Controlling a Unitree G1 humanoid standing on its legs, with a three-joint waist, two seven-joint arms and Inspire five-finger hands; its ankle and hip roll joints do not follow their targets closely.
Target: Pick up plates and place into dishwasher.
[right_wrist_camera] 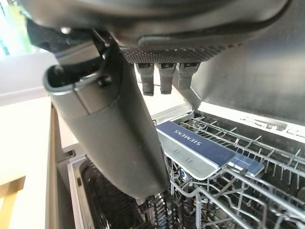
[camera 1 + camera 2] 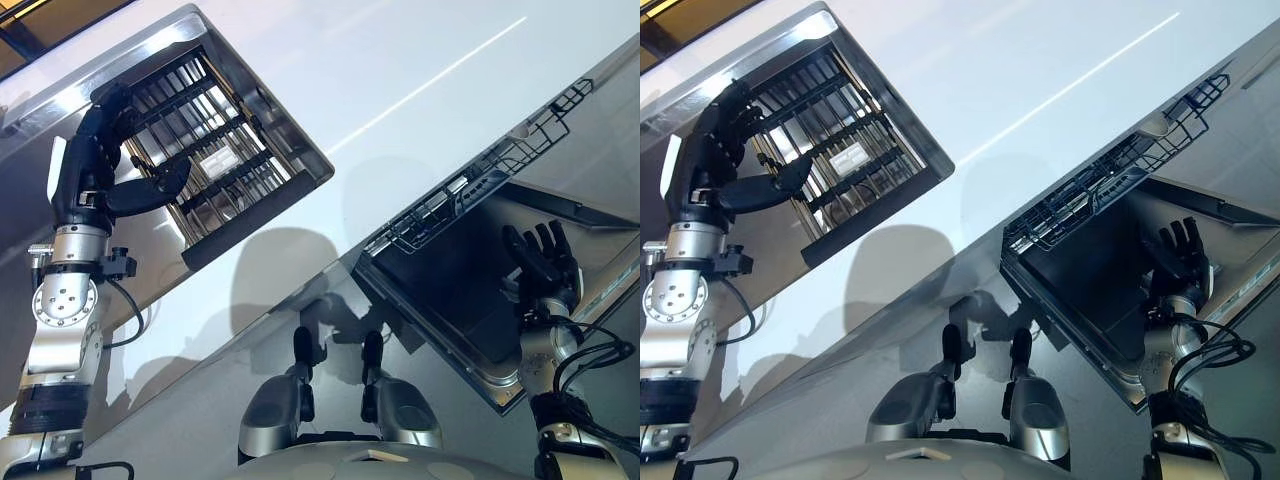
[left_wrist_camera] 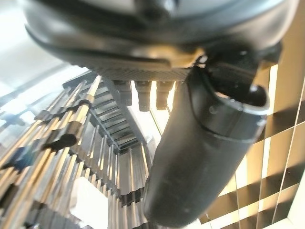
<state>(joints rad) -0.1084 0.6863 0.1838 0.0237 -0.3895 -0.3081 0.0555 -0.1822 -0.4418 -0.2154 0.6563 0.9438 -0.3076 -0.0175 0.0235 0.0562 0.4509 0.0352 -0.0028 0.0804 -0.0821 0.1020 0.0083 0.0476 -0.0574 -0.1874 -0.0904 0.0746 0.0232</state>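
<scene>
Item: left hand [image 2: 100, 165], fingers loosely spread, gripping nothing, hovering at the drying rack [image 2: 215, 150] recessed in the counter [image 2: 400, 80]. Right hand [image 2: 545, 265], spread and empty, over the dishwasher [image 2: 450, 290] door beside its basket [image 1: 248, 181]. We are seeing no plates; we are risking snagged fingers among rack bars.

Bright, even light falls on the white countertop [image 2: 400, 80], and a thin streak of glare [image 2: 440, 75] runs slantwise across it. At the countertop's left side the metal dish rack [image 2: 215, 140] gleams, its steel rim catching hard highlights. Seen from the left wrist, strong light comes from behind the rack's bars; they flare gold and white, and the left hand [image 3: 200, 157] stands as a dark silhouette against them. Below the countertop's right edge the dishwasher tub [image 2: 450, 290] lies in deep shade, while its wire basket [image 1: 238, 181] is unevenly lit.
</scene>
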